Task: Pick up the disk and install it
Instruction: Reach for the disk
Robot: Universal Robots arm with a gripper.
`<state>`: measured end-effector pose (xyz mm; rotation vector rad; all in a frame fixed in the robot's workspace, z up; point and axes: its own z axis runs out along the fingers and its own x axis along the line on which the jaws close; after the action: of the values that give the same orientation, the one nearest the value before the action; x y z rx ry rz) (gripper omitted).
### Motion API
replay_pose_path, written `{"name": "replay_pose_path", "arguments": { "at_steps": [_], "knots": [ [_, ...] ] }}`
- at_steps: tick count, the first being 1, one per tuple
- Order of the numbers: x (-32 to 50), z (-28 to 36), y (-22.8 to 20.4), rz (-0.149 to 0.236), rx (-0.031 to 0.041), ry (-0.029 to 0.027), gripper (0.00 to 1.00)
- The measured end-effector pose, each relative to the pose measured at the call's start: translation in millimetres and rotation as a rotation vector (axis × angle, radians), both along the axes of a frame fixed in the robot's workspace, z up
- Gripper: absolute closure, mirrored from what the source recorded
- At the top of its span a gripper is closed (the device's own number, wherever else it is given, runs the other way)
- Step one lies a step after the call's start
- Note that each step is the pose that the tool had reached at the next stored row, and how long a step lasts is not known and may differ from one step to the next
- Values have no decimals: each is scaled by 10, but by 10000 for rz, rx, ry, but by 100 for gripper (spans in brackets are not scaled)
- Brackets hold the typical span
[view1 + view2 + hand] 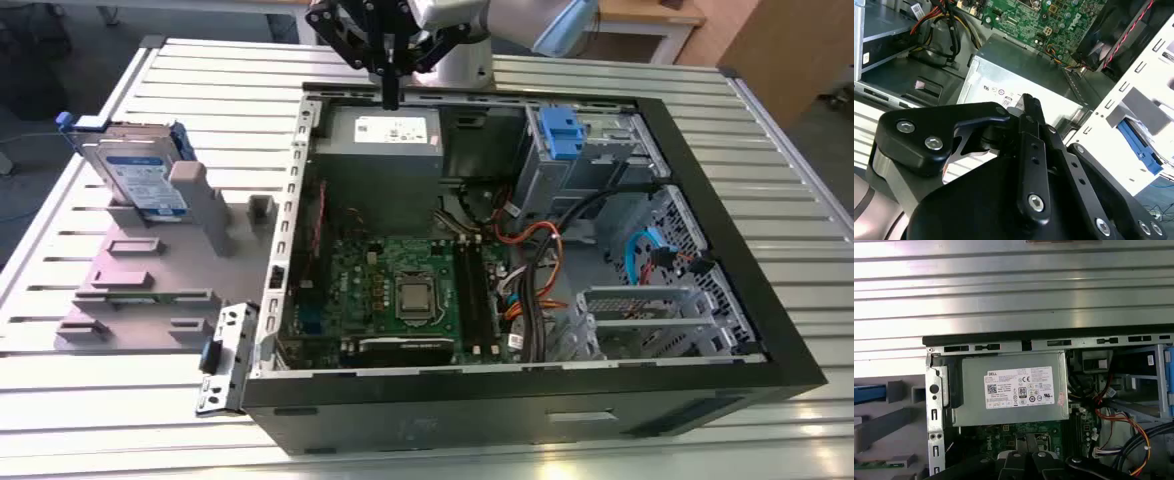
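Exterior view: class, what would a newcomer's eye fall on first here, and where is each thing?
The open black case lies in the middle of the slatted table, its green motherboard bared. At the exterior view's left of it the disk stands upright in a grey holder. The black claw hangs, shut and empty, over the power supply at the case's far end.

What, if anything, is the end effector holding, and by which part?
Nothing. The end effector hangs shut over the power supply; the disk stands in its grey holder.
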<state>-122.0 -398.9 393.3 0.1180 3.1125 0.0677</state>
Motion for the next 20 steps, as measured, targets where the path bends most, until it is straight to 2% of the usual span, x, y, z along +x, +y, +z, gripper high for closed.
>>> {"name": "replay_pose_path", "arguments": {
  "at_steps": [20],
  "knots": [
    [-44,-1,-10,0,0,0,89]
  ]
}}
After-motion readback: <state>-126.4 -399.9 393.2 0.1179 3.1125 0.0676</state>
